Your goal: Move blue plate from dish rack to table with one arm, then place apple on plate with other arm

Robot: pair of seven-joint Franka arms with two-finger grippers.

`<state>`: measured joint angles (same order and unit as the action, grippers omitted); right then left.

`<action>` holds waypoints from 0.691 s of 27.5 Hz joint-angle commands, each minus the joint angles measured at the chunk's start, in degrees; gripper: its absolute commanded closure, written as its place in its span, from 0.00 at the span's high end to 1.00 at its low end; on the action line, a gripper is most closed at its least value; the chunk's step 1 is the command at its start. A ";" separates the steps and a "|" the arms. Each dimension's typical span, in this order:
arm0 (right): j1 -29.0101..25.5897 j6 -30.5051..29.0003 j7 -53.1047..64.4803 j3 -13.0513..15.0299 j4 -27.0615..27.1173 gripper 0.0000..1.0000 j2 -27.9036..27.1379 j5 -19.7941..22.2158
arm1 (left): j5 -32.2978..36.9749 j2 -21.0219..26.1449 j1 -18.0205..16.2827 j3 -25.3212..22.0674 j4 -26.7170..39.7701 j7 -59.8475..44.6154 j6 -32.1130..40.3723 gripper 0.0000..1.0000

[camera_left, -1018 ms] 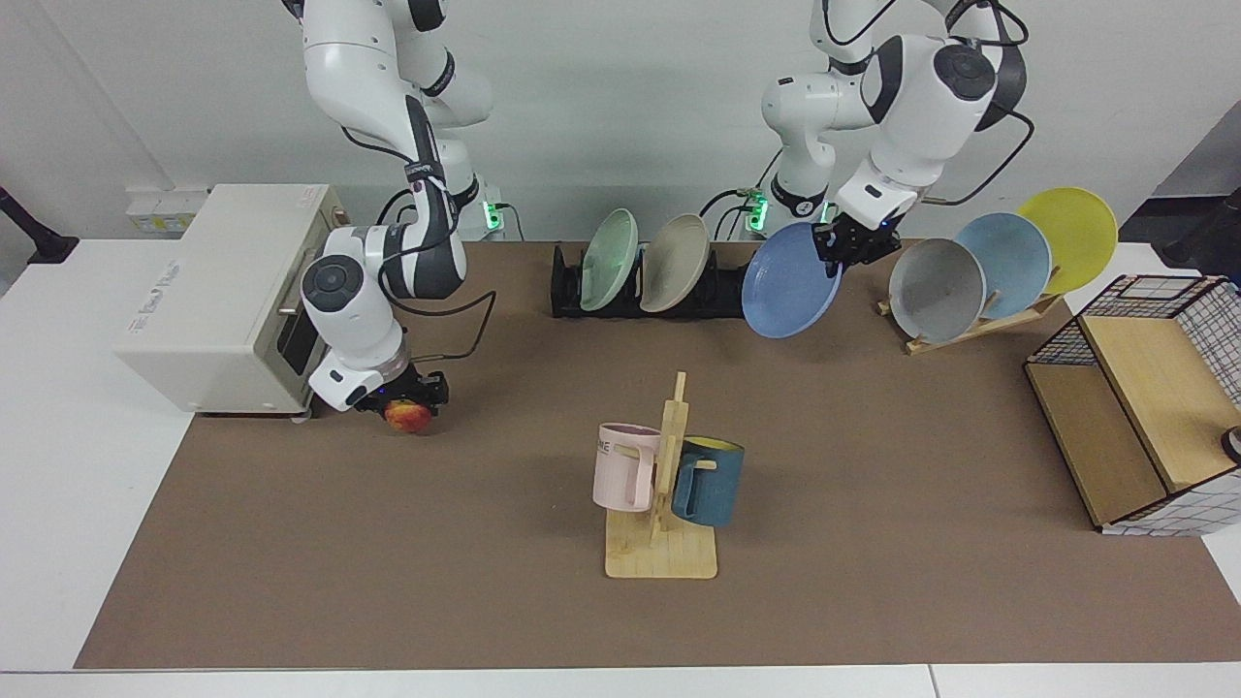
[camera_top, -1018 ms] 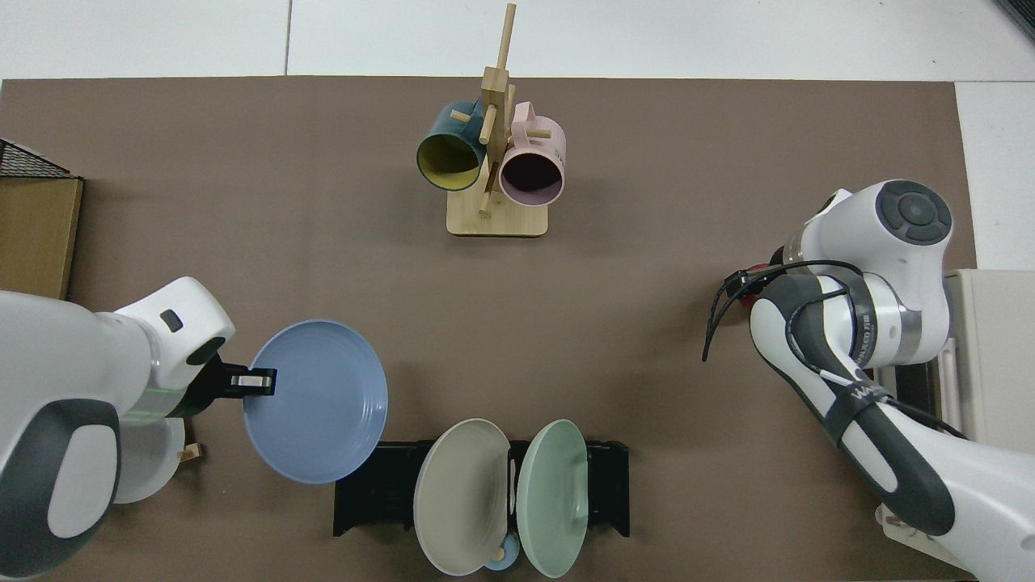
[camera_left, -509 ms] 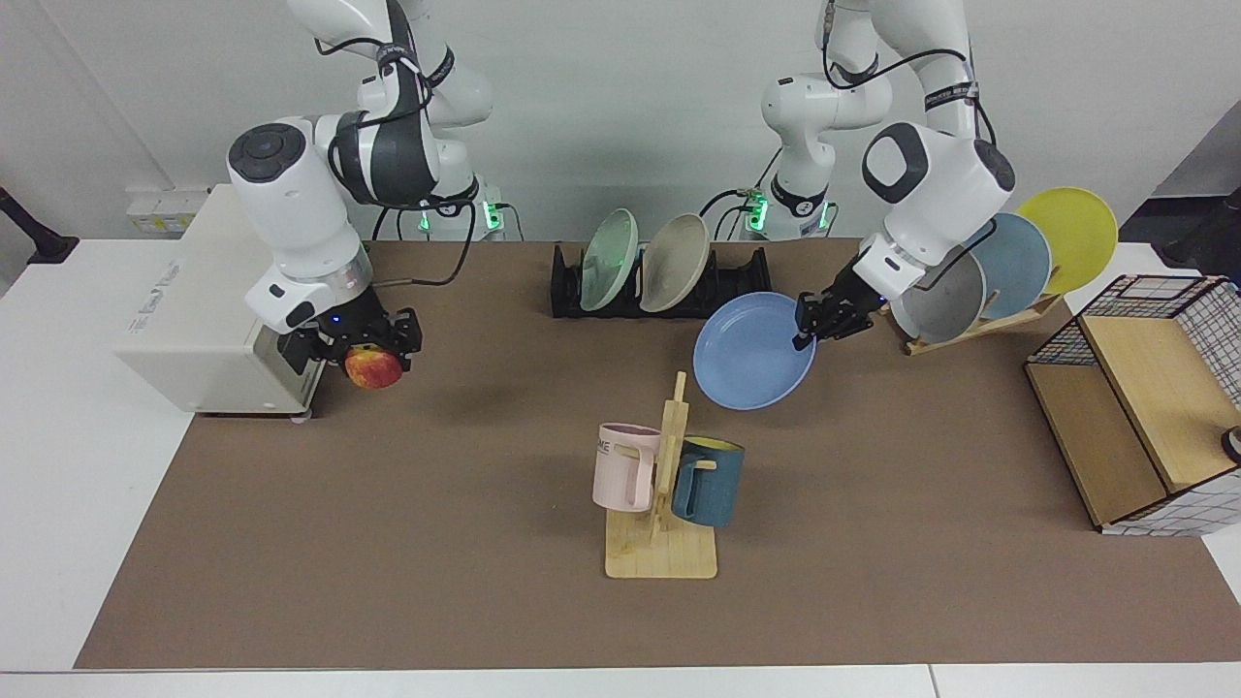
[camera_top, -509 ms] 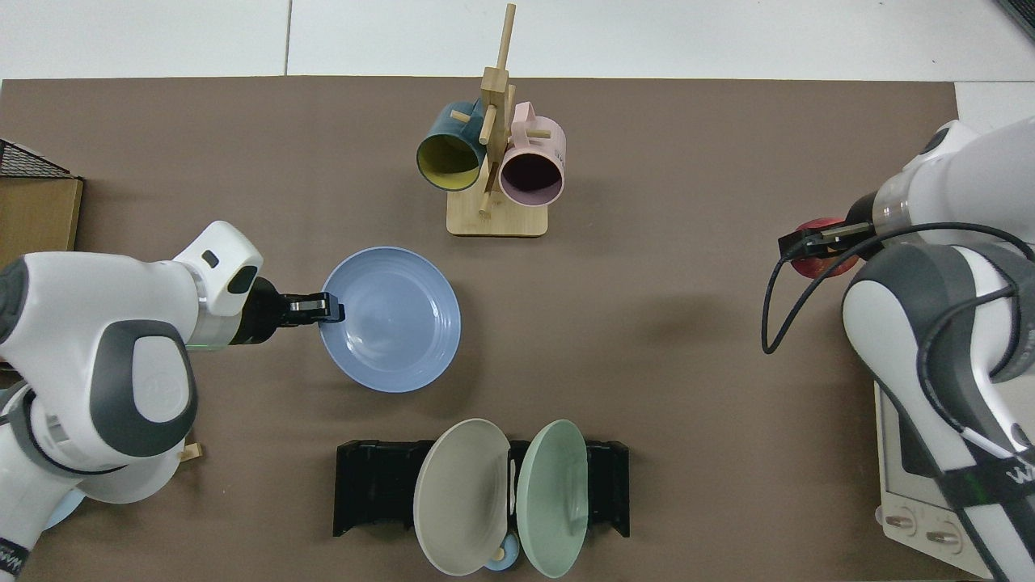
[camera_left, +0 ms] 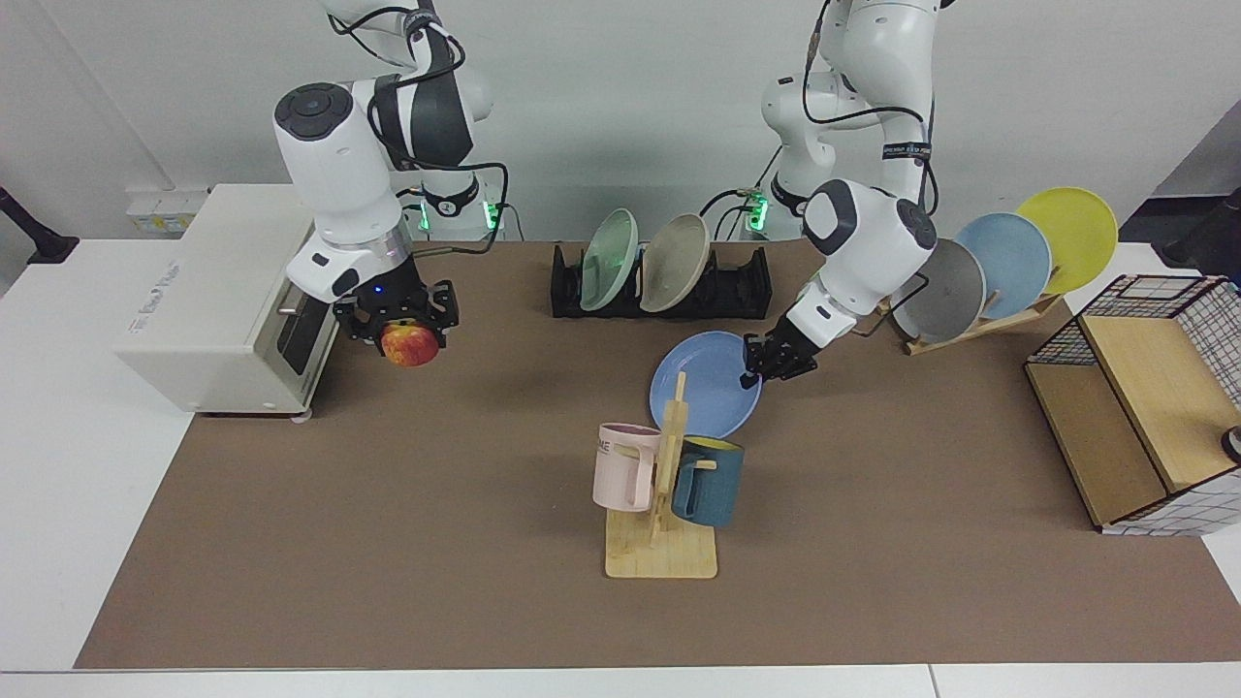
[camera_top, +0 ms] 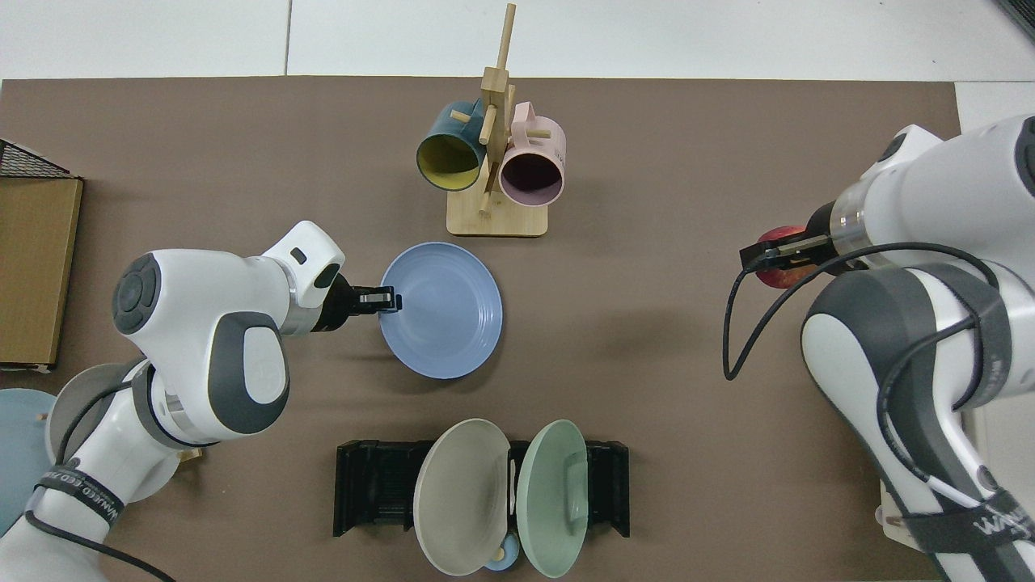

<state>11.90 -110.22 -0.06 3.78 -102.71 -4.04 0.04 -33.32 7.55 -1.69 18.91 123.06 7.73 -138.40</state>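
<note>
holding the round matte periwinkle-blue plate (camera_left: 702,388) by its rim, our left gripper (camera_left: 757,370) has it low over the brown felt-matted table (camera_left: 388,543), just behind the wooden mug tree (camera_left: 663,504). our right gripper (camera_left: 405,330), clamped on the small red-yellow apple (camera_left: 408,345), hangs well apart, toward the toaster side; "wan" shows on that arm's band.

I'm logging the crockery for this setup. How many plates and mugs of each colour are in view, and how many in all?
Periwinkle-blue plates: 1, the blue plate, held by the left gripper
Green plates: 1
Beige plates: 1
Grey plates: 1
Sky-blue plates: 1
Yellow plates: 1
Pink mugs: 1
Dark blue mugs: 1
Total: 8
</note>
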 commanded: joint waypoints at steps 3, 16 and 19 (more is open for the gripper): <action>1.72 1.85 -5.12 -0.17 -0.82 0.00 1.93 0.04 | -0.35 0.01 1.07 -0.28 -0.36 -0.61 -0.38 0.47; 9.88 1.85 -16.80 -0.17 -0.82 0.00 2.10 0.22 | 15.45 -6.66 -1.12 -1.59 -6.50 -7.46 18.04 0.56; 12.70 1.85 -21.29 -0.17 -0.82 0.00 1.84 0.48 | 26.24 -7.72 -1.30 -2.83 -12.21 -7.82 27.89 0.72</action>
<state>20.87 -109.12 -14.62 3.48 -102.80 -3.11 0.03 -19.09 3.24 -1.99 17.75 117.76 1.59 -124.06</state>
